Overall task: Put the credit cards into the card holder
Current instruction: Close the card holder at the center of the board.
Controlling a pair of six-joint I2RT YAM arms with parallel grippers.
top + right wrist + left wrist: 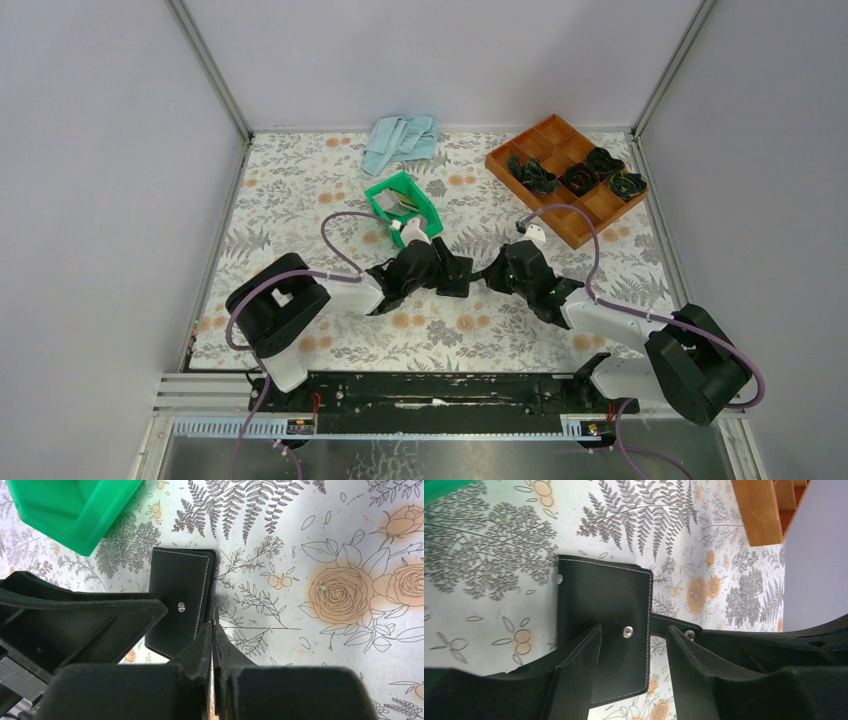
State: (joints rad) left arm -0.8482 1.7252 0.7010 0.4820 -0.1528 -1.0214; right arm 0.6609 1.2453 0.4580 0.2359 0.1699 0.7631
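- We see the right gripper (212,630) with its fingers pressed together, pinching the thin closure tab (674,621) at the edge of the card holder (177,590).
- The left gripper (634,632) is spread wide. One finger (579,670) sits over the holder's black cover and the other sits past its edge, beside the tab.
- The holder lies flat and folded on the floral sheet (300,190), between the two grippers near the table's middle.
- The cover has pale stitching round its edge and a metal snap stud (627,631). A second stud (559,579) sits at its corner and a third on the tab.
- The green bin (425,205) stands just beyond the left gripper, and the credit cards (399,207) lie inside it, greyish-tan. They are too small for us to read any print.
- Far right is a brown compartment tray (560,135) with dark items (578,177) in some cells.
- At the far edge is a crumpled pale blue cloth (400,140).
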